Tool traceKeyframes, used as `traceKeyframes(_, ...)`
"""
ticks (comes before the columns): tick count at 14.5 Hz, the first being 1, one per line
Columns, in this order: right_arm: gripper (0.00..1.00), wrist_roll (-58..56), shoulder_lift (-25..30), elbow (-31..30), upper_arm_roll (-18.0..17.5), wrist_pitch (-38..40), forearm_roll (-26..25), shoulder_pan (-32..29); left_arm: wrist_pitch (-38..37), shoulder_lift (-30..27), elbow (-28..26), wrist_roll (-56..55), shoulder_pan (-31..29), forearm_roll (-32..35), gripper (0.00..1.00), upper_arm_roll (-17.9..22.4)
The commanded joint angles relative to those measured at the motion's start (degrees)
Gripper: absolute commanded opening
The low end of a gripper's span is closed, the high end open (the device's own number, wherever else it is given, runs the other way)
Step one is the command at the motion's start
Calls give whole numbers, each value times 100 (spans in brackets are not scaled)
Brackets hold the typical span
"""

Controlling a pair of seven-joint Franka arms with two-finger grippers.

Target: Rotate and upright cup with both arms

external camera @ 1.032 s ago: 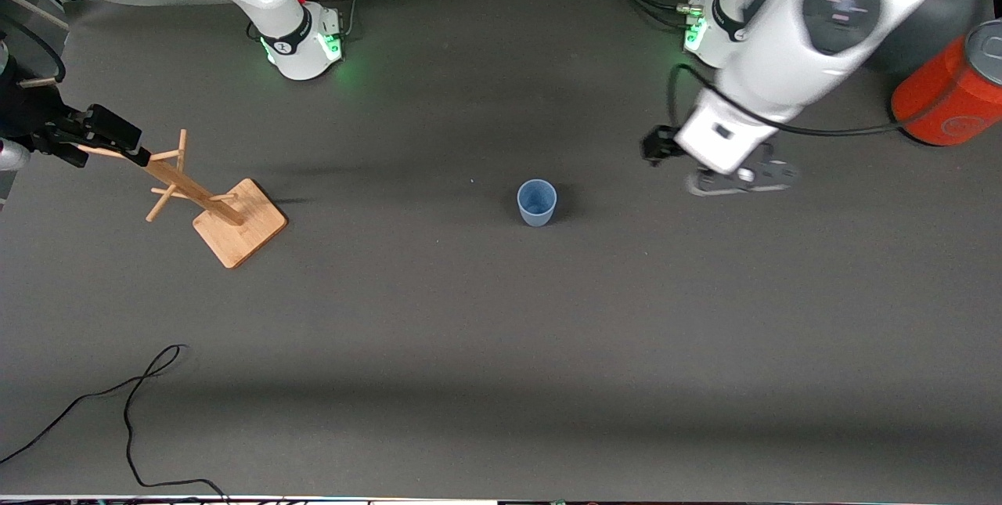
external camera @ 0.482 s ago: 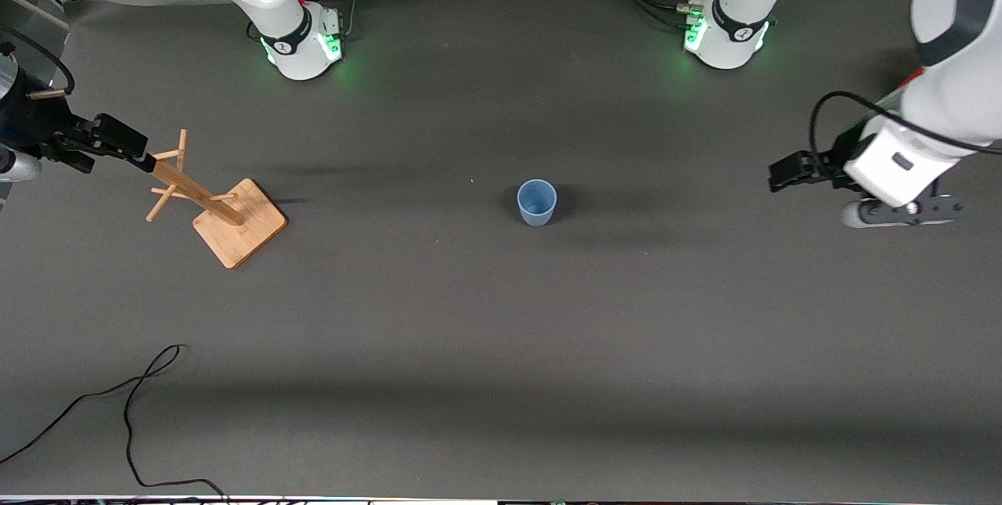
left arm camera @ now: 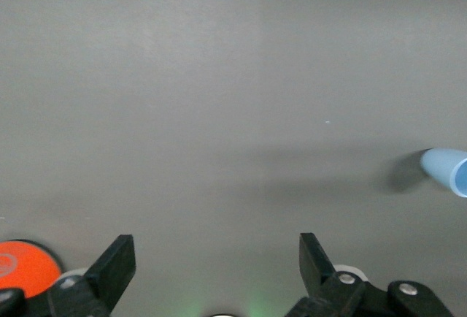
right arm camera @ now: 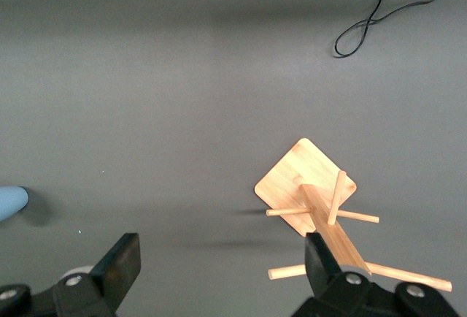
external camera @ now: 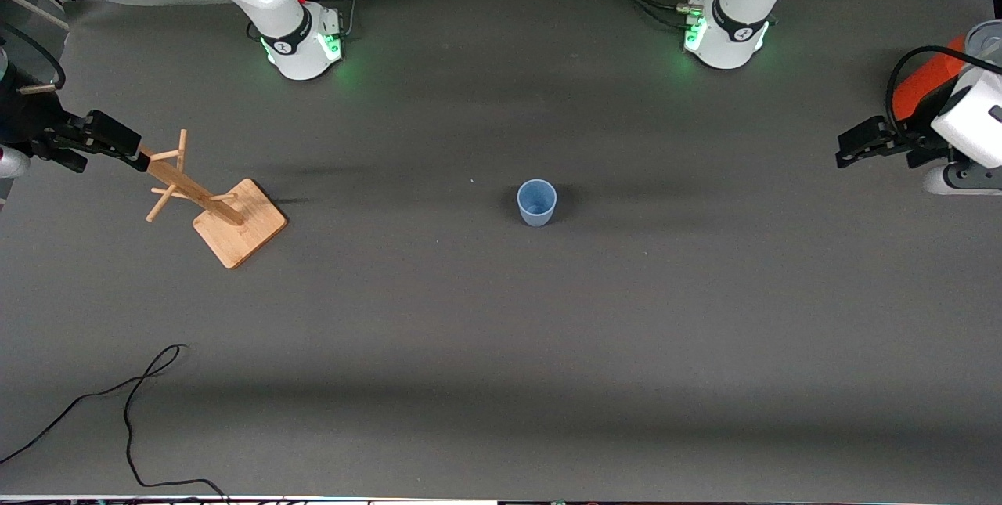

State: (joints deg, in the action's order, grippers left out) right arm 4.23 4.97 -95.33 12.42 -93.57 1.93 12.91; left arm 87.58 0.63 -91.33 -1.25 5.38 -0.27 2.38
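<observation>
Cup (external camera: 537,203) sits upright, mouth up, mid-table, roughly between the two arm bases and nearer the front camera than both; nothing touches it, so we judge the uprighting done and the step in hand is clearing out and parking; left gripper (left arm camera: 213,262) hangs over the left arm's end of the table, just beside the orange can (external camera: 924,86), fingers spread wide with nothing between them; right gripper (right arm camera: 222,262) hangs over the right arm's end, above the top of the wooden peg stand (external camera: 211,203), fingers likewise apart and empty; both are well apart from the cup; the left wrist view catches the cup only at its edge (left arm camera: 445,171), the right wrist view shows only a sliver of it (right arm camera: 11,204); to finish well, we'd hold both arms high and steer them away from the middle, no sweep low across the table; the cup is light plastic and would likely tip from a slight brush; watch the left wrist cable near the can and the right fingers near the stand's pegs; the black cable (external camera: 117,403) lies loose near the front edge toward the right arm's end, out of the way.
</observation>
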Motion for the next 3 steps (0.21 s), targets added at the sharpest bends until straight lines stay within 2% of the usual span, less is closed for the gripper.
traceKeyframes(1,100,-159,-93,164,-2,76,97,-43,-118,25,80,301,42,264,100,-9)
traceKeyframes(3,100,-150,-119,164,-2,76,97,-43,-109,25,80,310,16,247,100,0)
